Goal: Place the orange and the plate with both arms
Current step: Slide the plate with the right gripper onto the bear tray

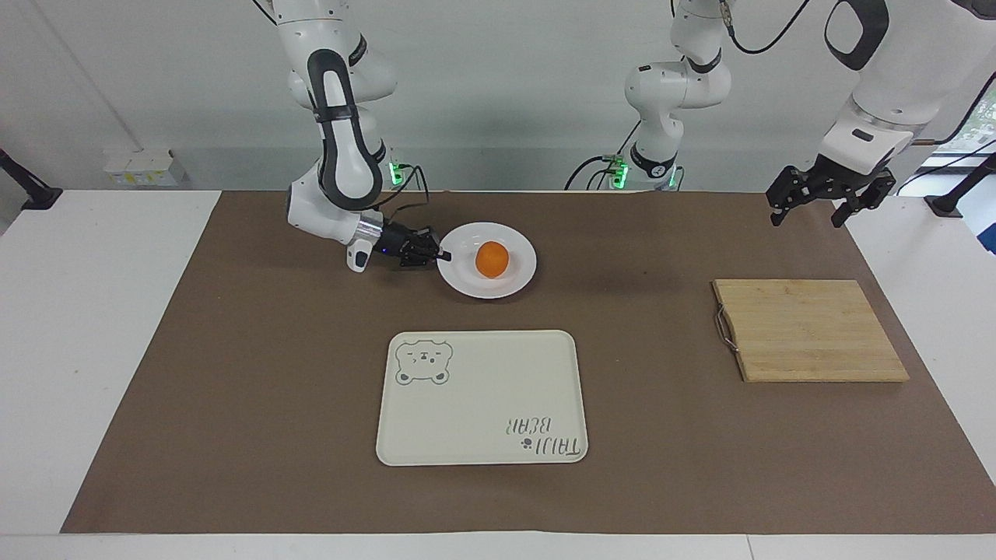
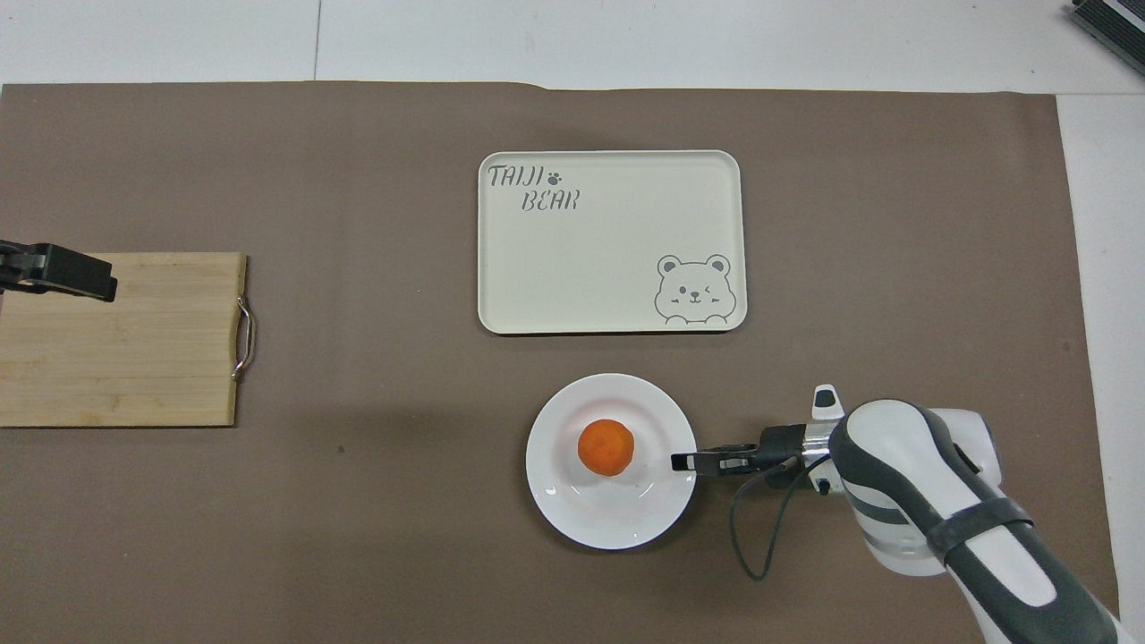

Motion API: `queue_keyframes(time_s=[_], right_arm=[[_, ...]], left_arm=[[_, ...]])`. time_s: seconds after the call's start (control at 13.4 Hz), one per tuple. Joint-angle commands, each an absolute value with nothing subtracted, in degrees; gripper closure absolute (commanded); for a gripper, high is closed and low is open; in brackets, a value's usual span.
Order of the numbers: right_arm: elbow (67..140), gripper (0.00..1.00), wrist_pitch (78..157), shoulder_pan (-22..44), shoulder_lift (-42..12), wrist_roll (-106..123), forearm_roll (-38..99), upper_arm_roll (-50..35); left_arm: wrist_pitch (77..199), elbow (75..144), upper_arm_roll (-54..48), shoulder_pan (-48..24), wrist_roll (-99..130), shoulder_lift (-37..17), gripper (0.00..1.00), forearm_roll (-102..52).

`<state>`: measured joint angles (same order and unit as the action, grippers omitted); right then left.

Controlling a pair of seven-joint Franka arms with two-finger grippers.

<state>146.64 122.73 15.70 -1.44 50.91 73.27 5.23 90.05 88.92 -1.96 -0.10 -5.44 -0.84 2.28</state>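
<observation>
The white plate [image 1: 486, 288] [image 2: 617, 523] lies on the brown mat near the robots, with the orange [image 1: 492, 259] [image 2: 606, 447] resting on its middle. My right gripper [image 1: 442, 255] [image 2: 682, 461] reaches in low and slanting down from the right arm's end and is shut on the plate's rim, its fingertips pinching the edge beside the orange. My left gripper [image 1: 826, 204] [image 2: 55, 271] waits open in the air over the mat's edge at the left arm's end, near the wooden board, holding nothing.
A cream tray with a bear drawing [image 1: 481, 397] [image 2: 611, 241] lies farther from the robots than the plate. A wooden cutting board with a metal handle [image 1: 808, 330] [image 2: 121, 338] lies toward the left arm's end. The brown mat [image 1: 233, 389] covers most of the table.
</observation>
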Motion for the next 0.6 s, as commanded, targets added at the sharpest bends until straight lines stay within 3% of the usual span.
queue_keyframes(time_s=[0.0, 0.52], right_arm=[[145.5, 1.00, 123.1, 15.7, -2.5, 54.8, 75.8, 5.2], [139.6, 1.00, 115.9, 14.4, -4.7, 48.6, 79.5, 5.4]], left_arm=[[89.6, 88.9, -2.3, 0.5, -5.7, -0.4, 0.00, 1.8], [89.6, 88.9, -2.3, 0.5, -5.7, -0.4, 0.00, 1.8]])
